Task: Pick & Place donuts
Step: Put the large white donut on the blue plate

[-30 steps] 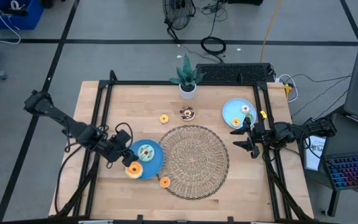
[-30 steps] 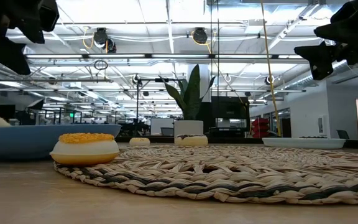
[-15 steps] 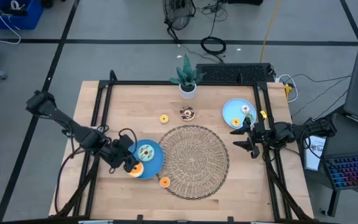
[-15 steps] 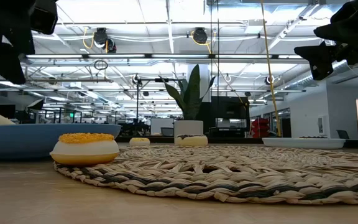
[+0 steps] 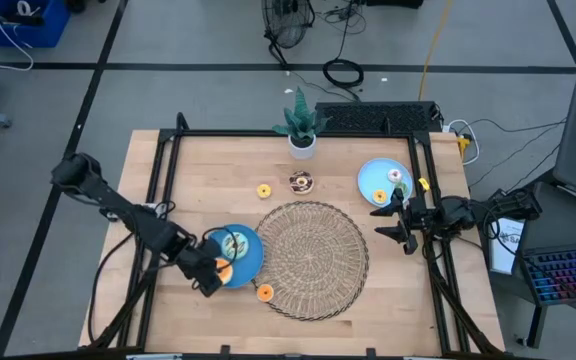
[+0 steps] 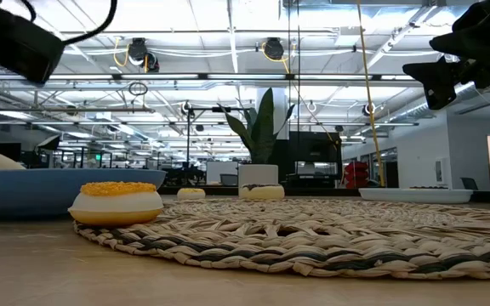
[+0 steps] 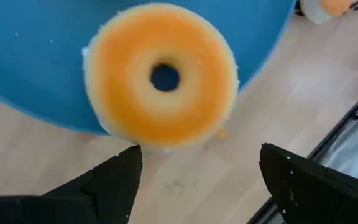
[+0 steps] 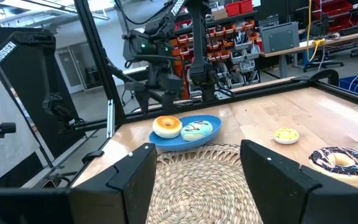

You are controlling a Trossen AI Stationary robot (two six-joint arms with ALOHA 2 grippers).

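Observation:
An orange-iced donut (image 7: 163, 78) lies on the near-left rim of a blue plate (image 5: 249, 258), next to a mint donut (image 5: 234, 243). My left gripper (image 7: 197, 180) hangs open above the orange donut, pointing steeply down, its fingers apart and touching nothing. A smaller orange donut (image 5: 264, 293) rests on the table at the wicker mat's (image 5: 313, 258) near-left edge. A yellow donut (image 5: 264, 190) and a brown one (image 5: 301, 182) lie beyond the mat. My right gripper (image 5: 386, 224) waits open at the right, held level above the table.
A second blue plate (image 5: 373, 183) at the far right holds three small donuts. A potted plant (image 5: 301, 130) stands at the far edge. A black frame (image 5: 168, 200) runs along the table's left, far and right sides.
My left gripper has moved toward the table's near edge and down, tipping to point more steeply at the orange donut on the plate's rim. It has stayed open. The donuts have kept their places.

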